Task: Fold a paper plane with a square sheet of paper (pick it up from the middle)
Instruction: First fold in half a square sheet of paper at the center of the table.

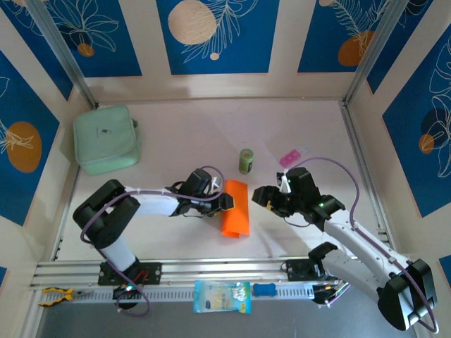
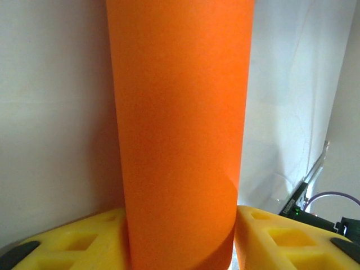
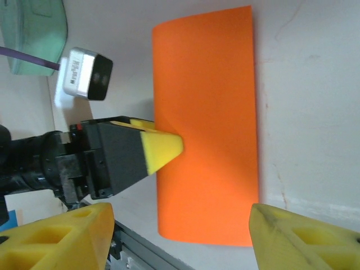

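- Around the folded square sheet of paper (image 1: 236, 208) at its frame-left edge: left gripper (image 1: 224, 201), jaws part open.
- Sheet at frame centre, long axis top-to-bottom.
- Right gripper (image 1: 262, 197) just frame-right of it, jaws open and empty.

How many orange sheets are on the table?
1: the orange sheet, folded over at the table's centre, its left edge between the left gripper's part-open jaws. Another beneath could be hidden.

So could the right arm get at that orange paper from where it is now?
Probably yes. The right gripper sits open just beside the orange paper, with nothing but bare table between them. The left gripper is at the paper's opposite edge, so the side facing the right arm looks free.
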Controlling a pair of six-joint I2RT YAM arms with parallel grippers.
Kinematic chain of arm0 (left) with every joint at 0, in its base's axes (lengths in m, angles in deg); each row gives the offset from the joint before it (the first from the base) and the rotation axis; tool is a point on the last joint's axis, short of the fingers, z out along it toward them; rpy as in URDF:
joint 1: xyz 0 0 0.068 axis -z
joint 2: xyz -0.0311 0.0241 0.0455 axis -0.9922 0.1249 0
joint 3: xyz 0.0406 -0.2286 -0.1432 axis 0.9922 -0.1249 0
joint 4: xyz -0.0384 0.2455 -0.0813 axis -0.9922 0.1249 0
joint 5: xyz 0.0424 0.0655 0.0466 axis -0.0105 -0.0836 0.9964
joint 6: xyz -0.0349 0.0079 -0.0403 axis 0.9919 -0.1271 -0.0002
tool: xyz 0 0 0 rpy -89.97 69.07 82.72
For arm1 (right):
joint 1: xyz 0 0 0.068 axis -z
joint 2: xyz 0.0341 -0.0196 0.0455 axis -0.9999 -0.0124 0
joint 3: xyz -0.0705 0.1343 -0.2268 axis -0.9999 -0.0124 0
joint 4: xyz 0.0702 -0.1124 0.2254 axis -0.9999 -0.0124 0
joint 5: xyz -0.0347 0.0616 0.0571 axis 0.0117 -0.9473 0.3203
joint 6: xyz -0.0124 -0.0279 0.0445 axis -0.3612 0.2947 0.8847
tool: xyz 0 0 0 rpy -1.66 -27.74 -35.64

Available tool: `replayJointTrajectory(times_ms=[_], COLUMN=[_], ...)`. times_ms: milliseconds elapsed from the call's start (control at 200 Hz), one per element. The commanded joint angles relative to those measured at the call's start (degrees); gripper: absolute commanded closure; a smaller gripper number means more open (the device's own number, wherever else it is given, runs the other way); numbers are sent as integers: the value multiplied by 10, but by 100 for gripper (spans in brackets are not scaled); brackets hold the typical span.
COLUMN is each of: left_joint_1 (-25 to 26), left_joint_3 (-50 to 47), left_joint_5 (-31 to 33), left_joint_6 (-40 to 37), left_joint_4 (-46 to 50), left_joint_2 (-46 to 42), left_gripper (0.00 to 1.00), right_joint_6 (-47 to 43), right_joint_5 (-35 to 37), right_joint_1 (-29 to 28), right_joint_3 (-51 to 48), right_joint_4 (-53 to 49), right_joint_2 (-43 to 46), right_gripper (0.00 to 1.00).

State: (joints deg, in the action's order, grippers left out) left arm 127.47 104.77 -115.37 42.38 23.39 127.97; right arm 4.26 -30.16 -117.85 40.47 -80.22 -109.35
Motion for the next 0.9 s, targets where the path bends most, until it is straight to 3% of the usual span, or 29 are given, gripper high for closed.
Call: replayJointTrajectory(times_ms=[0,155,365,630,890], left_joint_1=[-5,-5,-5,-6,-8], left_joint_3=[-3,11,33,58,98], left_joint_5=[20,49,89,102,106], left_joint_6=[-11,-40,-96,-140,-191], left_joint_4=[13,68,153,209,281], left_joint_2=[3,-11,-41,-40,-6], left_gripper=[48,39,36,47,49], right_joint_6=[15,18,20,25,46], right_joint_5=[5,-2,-15,-27,-23], right_joint_1=[-6,-8,-16,-40,-68], right_joint_3=[-13,-14,-10,2,1], right_joint_4=[29,33,46,76,126], right_joint_2=[2,-7,-32,-87,-150], right_gripper=[35,35,36,44,57])
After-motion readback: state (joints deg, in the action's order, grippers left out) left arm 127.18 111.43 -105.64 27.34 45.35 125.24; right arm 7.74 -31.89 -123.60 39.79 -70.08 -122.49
